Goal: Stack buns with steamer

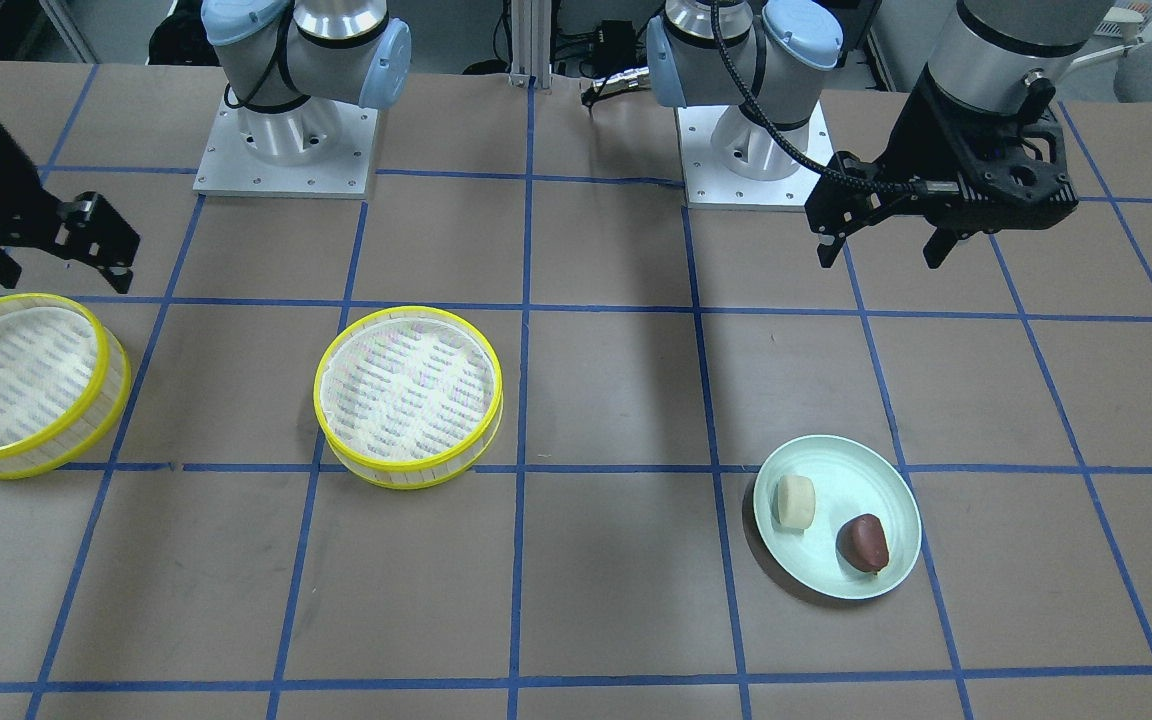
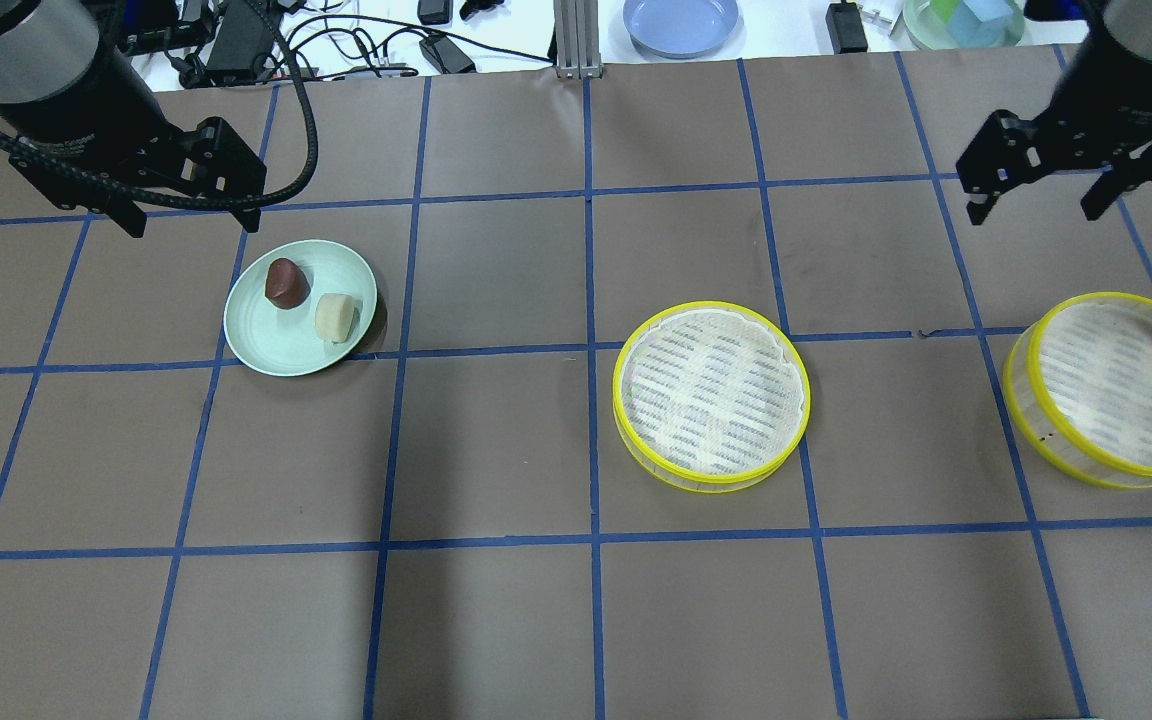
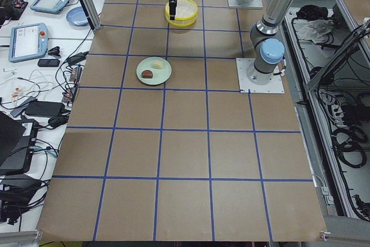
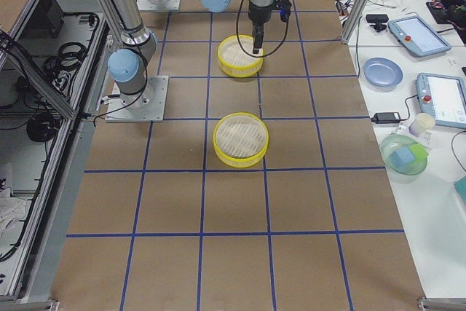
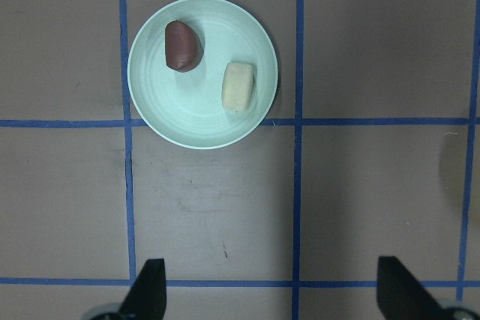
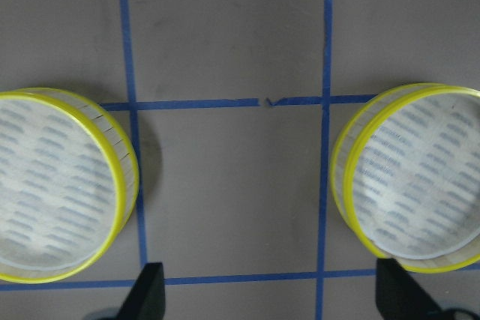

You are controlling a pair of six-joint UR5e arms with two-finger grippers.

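Cream bun (image 1: 795, 500), brown bun (image 1: 863, 541) on green plate (image 1: 848, 468), left end effector (image 1: 878, 262) spread

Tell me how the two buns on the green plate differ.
The cream bun is pale, the brown bun dark reddish. The cream bun is a short cylinder, the brown bun an oval lump. Both lie apart on the green plate, ungripped.
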